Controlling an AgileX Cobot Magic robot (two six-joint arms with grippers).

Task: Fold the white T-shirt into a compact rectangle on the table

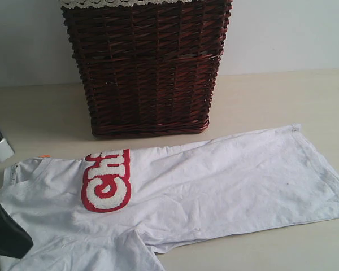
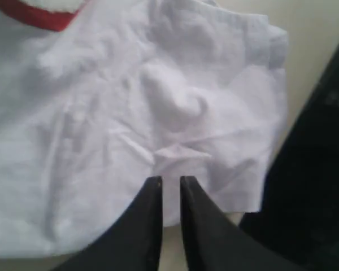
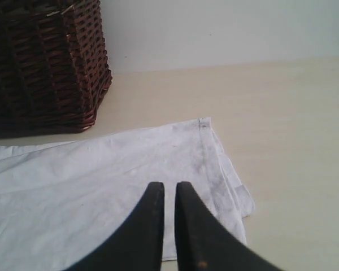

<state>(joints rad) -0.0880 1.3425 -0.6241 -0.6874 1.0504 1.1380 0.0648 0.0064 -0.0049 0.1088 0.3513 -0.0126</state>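
Observation:
The white T-shirt [image 1: 214, 175] lies flat on the table [image 1: 282, 96], its hem to the right and its red patch with fuzzy white letters [image 1: 104, 180] to the left. A small orange tag [image 1: 44, 155] peeks out at the collar. My left gripper [image 2: 170, 179] is shut and empty, hovering over a wrinkled sleeve [image 2: 203, 130]; in the exterior view it is the black shape [image 1: 5, 231] at the lower left. My right gripper [image 3: 169, 185] is shut and empty well above the table in front of the shirt, pointing toward its hem end [image 3: 101, 180]. It is out of the exterior view.
A tall dark wicker basket [image 1: 147, 68] with cream lace trim stands right behind the shirt, in front of the pale wall. Bare table [image 3: 282, 113] stretches to the right of the hem. A black mass [image 2: 311, 186] sits next to the sleeve in the left wrist view.

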